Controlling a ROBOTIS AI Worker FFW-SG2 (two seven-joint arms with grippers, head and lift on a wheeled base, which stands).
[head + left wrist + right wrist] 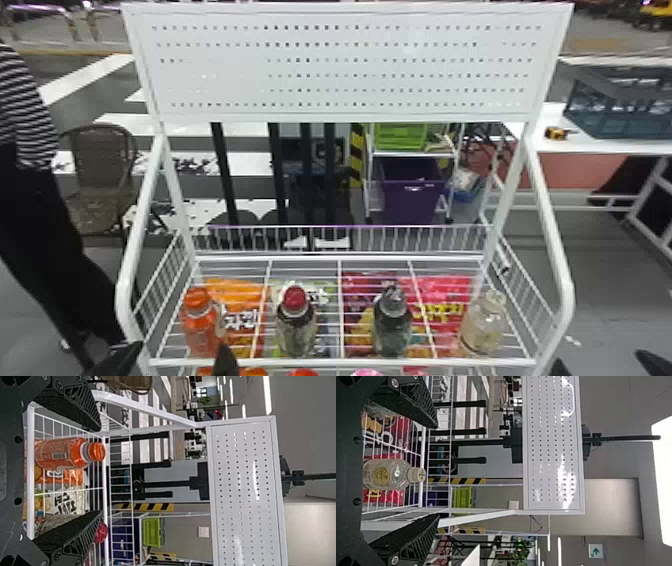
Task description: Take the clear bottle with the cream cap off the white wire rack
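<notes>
The clear bottle (pixel 479 327) is seen upright at the right end of the white wire rack (pixel 342 362); its see-through body is marked with a round yellowish label (pixel 381 476) and topped by a cream cap (pixel 416 474). The right end effector (pixel 599 356) is held near the rack's front right corner, pointed forward, its fingers spread and empty. The left end effector (pixel 180 346) is placed by the front left corner, likewise spread.

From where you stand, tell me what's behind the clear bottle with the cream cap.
Behind the clear bottle, a red packet shows through the white wire rack; the part that the bottle's label hides can't be seen.
</notes>
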